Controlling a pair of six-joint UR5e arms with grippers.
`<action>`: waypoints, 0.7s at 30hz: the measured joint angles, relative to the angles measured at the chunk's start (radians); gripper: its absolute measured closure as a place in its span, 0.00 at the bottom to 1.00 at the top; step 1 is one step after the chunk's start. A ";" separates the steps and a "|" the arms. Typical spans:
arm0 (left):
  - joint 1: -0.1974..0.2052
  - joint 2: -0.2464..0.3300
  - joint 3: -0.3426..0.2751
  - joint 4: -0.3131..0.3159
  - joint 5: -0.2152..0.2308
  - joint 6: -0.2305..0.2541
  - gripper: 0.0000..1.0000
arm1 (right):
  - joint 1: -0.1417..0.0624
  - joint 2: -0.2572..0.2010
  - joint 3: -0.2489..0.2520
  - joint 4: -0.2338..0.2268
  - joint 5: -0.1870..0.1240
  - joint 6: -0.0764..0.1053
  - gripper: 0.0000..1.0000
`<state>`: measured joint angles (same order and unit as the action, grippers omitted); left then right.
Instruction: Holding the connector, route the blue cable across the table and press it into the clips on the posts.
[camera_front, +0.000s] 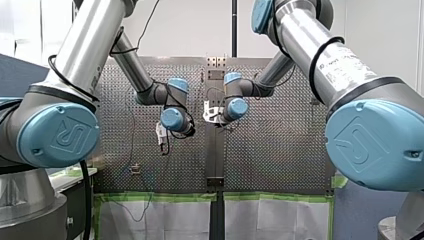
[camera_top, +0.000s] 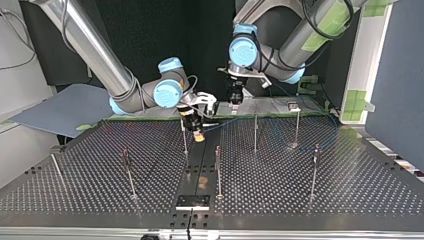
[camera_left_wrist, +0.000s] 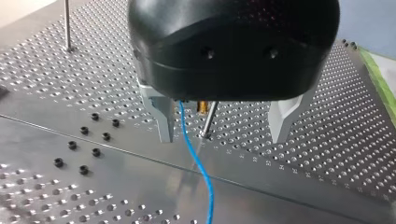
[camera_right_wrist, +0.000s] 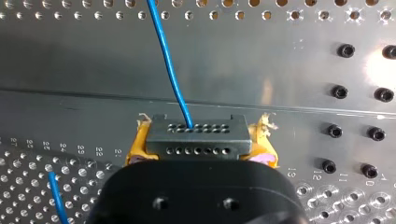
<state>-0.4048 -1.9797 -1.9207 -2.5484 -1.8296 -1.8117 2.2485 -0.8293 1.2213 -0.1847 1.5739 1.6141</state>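
Observation:
A dark grey connector (camera_right_wrist: 196, 133) sits between the yellow pads (camera_right_wrist: 261, 149) of my right gripper (camera_right_wrist: 200, 147), which is shut on it. The blue cable (camera_right_wrist: 170, 65) leaves the connector's face and runs ahead over the table's centre strip. In the top view my right gripper (camera_top: 198, 134) hangs low beside a thin post (camera_top: 184, 137) near the middle. My left gripper (camera_left_wrist: 224, 137) stands open above the plate. The blue cable (camera_left_wrist: 198, 163) hangs loose between its metal fingers (camera_left_wrist: 163, 119), and a post (camera_left_wrist: 209, 122) rises there too. In the top view my left gripper (camera_top: 235, 97) is further back.
Several thin posts stand on the perforated table (camera_top: 350, 190), among them one (camera_top: 218, 167) near the middle, one (camera_top: 314, 172) at the top view's right and one (camera_top: 128, 172) at its left. Slack blue cable (camera_top: 285, 137) loops at the back right. Black bolts (camera_left_wrist: 84, 149) dot the centre strip.

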 joint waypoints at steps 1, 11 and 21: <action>-0.002 -0.009 0.009 0.000 -0.004 -0.004 0.00 | 0.000 0.000 0.000 0.000 0.000 0.000 1.00; 0.013 -0.047 0.075 0.001 -0.040 -0.028 0.00 | 0.000 0.000 0.000 -0.001 0.000 0.000 1.00; 0.026 -0.068 0.103 -0.011 0.002 -0.047 0.00 | 0.000 0.000 0.000 -0.003 0.000 0.000 1.00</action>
<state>-0.3792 -2.0481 -1.8178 -2.5590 -1.8275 -1.8592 2.2480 -0.8293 1.2216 -0.1872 1.5737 1.6140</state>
